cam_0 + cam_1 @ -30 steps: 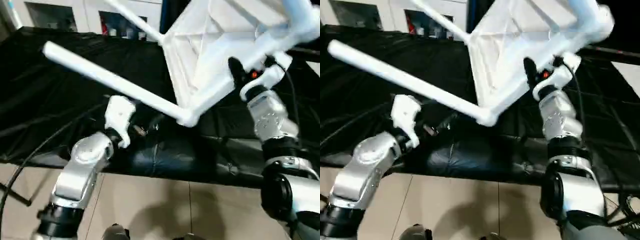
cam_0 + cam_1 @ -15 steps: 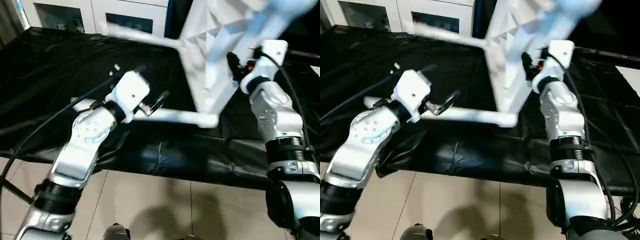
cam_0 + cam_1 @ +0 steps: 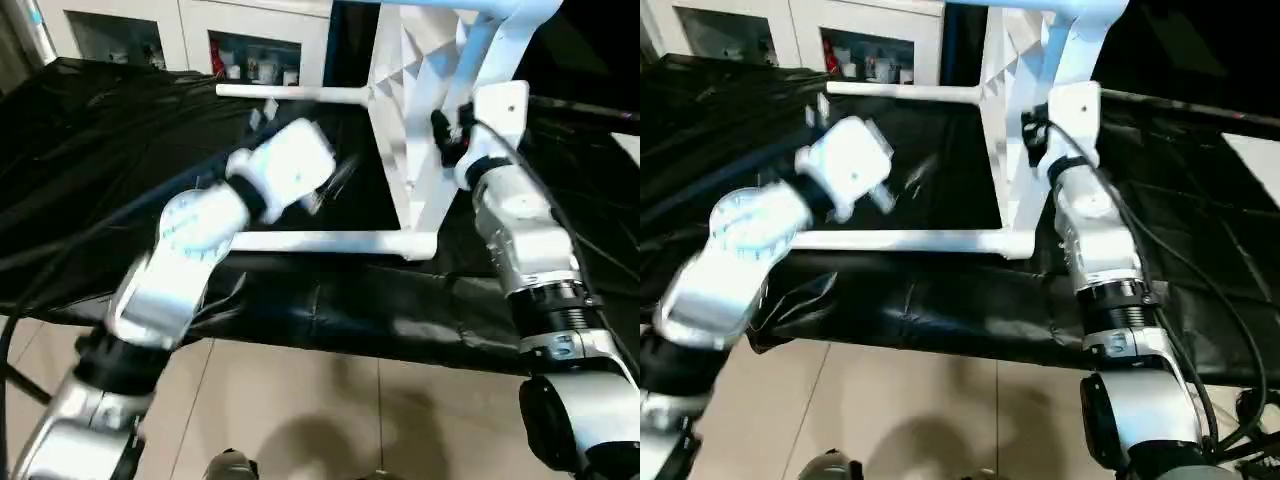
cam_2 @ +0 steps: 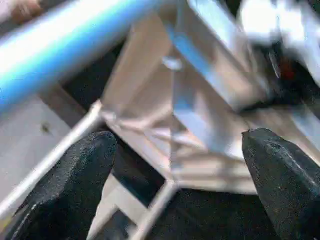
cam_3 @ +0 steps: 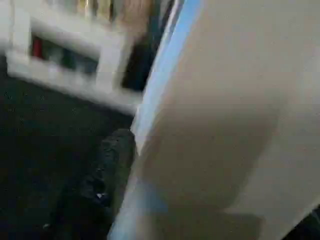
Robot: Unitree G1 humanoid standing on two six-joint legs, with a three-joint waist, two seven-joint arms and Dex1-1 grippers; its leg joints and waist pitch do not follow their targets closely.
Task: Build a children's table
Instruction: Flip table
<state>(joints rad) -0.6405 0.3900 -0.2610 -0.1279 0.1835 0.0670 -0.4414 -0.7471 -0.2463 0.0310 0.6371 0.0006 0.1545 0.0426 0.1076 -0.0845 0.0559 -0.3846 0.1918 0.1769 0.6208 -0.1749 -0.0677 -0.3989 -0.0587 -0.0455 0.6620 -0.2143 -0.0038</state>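
Landmark: the white plastic table top with ribbed underside (image 3: 415, 95), standing on its edge on the black cloth-covered work surface (image 3: 90, 150).

Table position: the top is near vertical, ribs facing the robot's left. One second ago it leaned over at a slant; it has since swung upright.

Legs: two long white cylindrical tube legs project level from the top toward the robot's left, a lower leg (image 3: 320, 242) from the bottom corner and an upper leg (image 3: 290, 93) from a higher corner. A further leg (image 3: 500, 45) projects the same way from the top's uppermost corner.

Left gripper (image 4: 175, 165): the left arm has risen from below the lower leg and now lies between the two legs, blurred by motion. Its black fingers (image 4: 75, 175) stand wide apart with nothing between them, facing the ribbed underside.

Right gripper (image 3: 445, 135): placed against the right edge of the top. One black finger (image 5: 112, 165) lies beside the white panel. It clamps the edge.

Meaning for task: judged, legs are seated and the assembly is being turned toward standing; the free left arm looks ready to steady a leg.

Surface: wrinkled black cloth, draped over the near edge.

Room: white cabinet with glass doors (image 3: 150, 30) behind the top; beige tiled floor (image 3: 330, 410) below the cloth edge.
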